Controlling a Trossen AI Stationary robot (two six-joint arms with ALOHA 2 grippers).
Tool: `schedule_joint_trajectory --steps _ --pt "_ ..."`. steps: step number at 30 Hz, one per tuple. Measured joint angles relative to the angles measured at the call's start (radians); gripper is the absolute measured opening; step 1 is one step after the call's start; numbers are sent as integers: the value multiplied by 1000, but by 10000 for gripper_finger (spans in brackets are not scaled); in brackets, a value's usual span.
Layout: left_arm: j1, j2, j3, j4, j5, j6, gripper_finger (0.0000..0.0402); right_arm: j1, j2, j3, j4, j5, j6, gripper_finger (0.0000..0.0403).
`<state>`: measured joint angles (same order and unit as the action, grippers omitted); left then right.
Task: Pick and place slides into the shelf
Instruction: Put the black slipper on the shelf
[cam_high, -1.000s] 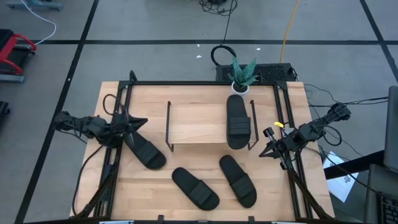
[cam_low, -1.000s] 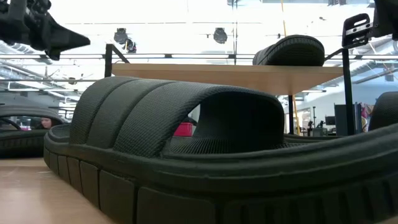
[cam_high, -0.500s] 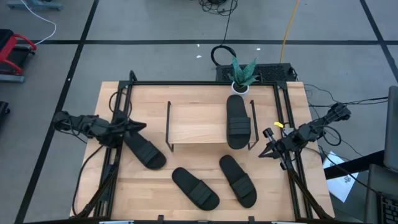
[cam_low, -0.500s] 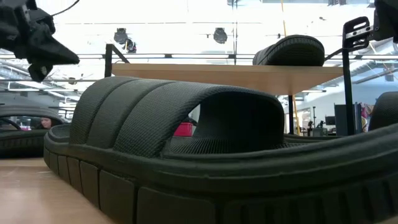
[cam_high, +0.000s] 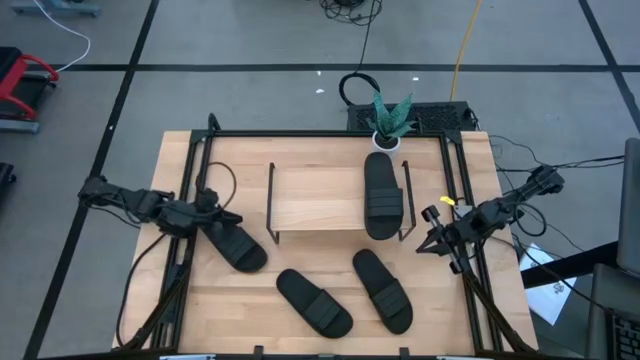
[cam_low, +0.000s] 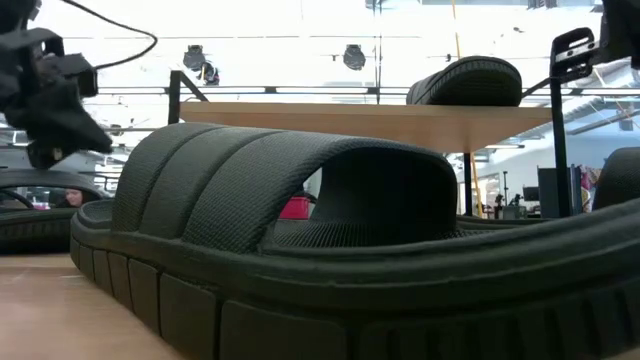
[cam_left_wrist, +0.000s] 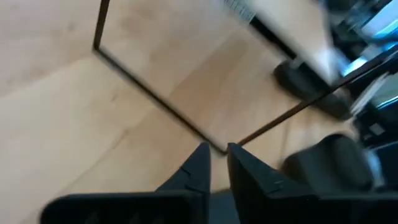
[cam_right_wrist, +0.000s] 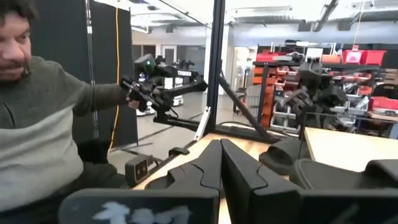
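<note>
Three black slides lie on the table: one at the left (cam_high: 234, 241), two near the front edge (cam_high: 313, 301) (cam_high: 381, 290). A further slide (cam_high: 381, 195) lies sole down on the right end of the shelf's wooden top (cam_high: 320, 198), and the low view shows it too (cam_low: 465, 80). My left gripper (cam_high: 224, 217) hovers low by the left slide's far end, its fingers (cam_left_wrist: 205, 163) a narrow gap apart with nothing between them. My right gripper (cam_high: 432, 240) waits shut at the table's right edge.
A potted plant (cam_high: 390, 120) stands at the table's far edge behind the shelf. Black rails (cam_high: 300, 134) frame the tabletop. The shelf's wire side frame (cam_left_wrist: 155, 99) stands ahead of my left gripper. A person (cam_right_wrist: 37, 124) sits beyond the table's near edge.
My left gripper has sunk toward the table and the left slide's far end, shifting a little toward the near edge, and has rolled about its own axis. The slides have stayed in place.
</note>
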<state>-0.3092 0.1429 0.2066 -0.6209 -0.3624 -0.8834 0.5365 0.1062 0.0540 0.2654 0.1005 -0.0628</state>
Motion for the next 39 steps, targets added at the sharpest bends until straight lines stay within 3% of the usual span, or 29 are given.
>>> schedule_joint_trajectory --steps 10,14,18,22,29,39 --pt "0 76 -2 -53 -47 2 225 0 -1 -3 11 0 0 0" --pt "1 80 -2 -107 70 -35 286 0 -1 -4 11 0 18 0" --pt "1 80 -2 -163 113 -132 327 0 -1 -5 10 0 19 0" --pt "1 80 -2 -182 179 -159 348 0 -1 -5 11 0 18 0" --pt "0 80 -2 -141 314 -162 351 0 -1 -6 10 0 17 0" --pt "0 79 -14 -54 326 -124 351 0 -1 -6 10 0 14 0"
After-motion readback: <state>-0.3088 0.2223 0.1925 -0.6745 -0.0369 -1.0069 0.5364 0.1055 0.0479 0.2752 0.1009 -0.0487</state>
